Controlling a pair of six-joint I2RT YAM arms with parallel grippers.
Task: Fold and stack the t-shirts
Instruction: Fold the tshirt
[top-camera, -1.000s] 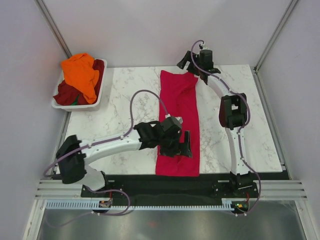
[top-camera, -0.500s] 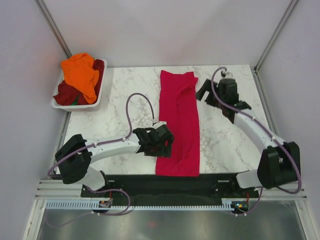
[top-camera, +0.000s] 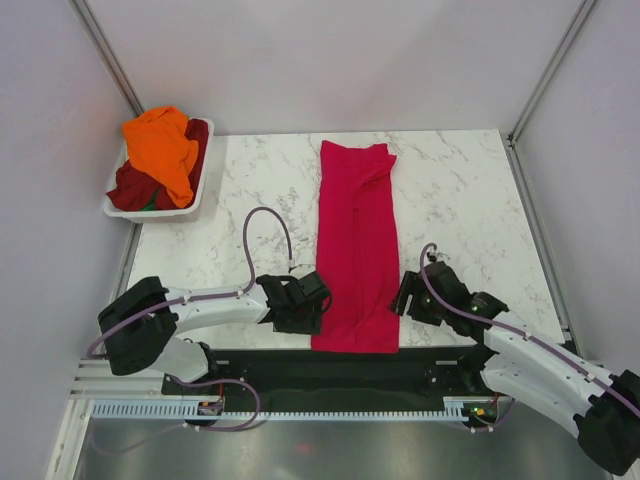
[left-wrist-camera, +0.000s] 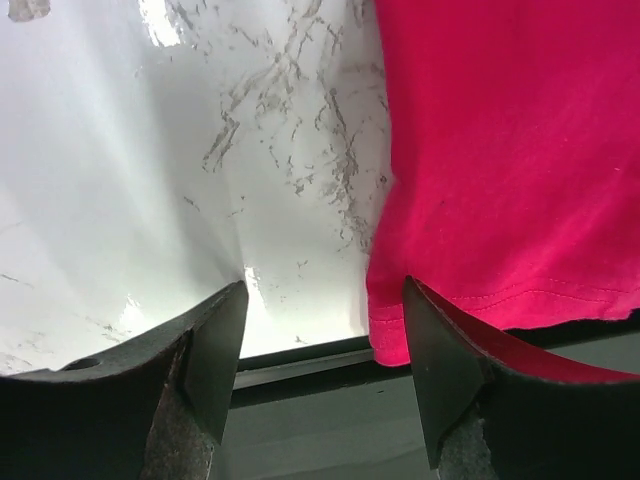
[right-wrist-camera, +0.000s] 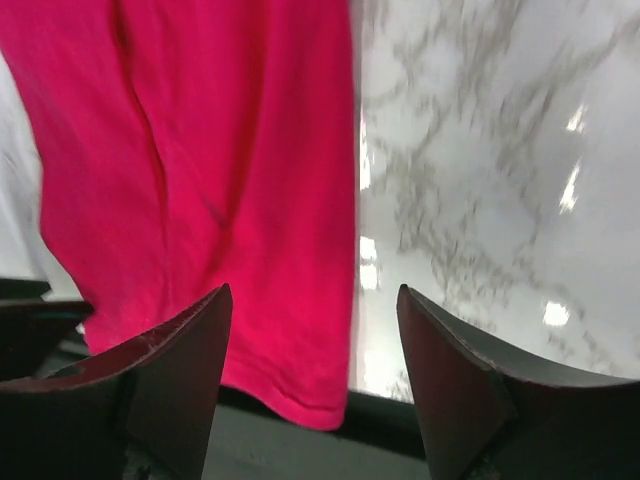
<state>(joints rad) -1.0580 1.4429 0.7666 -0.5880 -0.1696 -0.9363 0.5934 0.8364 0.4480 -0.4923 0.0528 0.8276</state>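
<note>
A crimson-pink t-shirt (top-camera: 357, 245) lies folded into a long narrow strip down the middle of the marble table (top-camera: 240, 215), its hem hanging over the near edge. My left gripper (top-camera: 307, 318) sits low at the strip's near left corner. In the left wrist view its jaws (left-wrist-camera: 325, 370) are open, with the hem corner (left-wrist-camera: 392, 335) just inside the right finger. My right gripper (top-camera: 405, 300) is at the near right corner, open (right-wrist-camera: 315, 375), straddling the shirt's right edge (right-wrist-camera: 320, 300). An orange t-shirt (top-camera: 162, 148) and a dark maroon t-shirt (top-camera: 130, 185) lie heaped in the basket.
The white plastic basket (top-camera: 205, 180) stands at the table's far left corner. A black rail (top-camera: 330, 365) runs along the near edge under the hem. Grey walls close in the left, right and back sides.
The right arm swung from the shirt's far end to its near right corner. The left gripper slid off the shirt to the near left corner. Both sets of jaws have narrowed a little.
</note>
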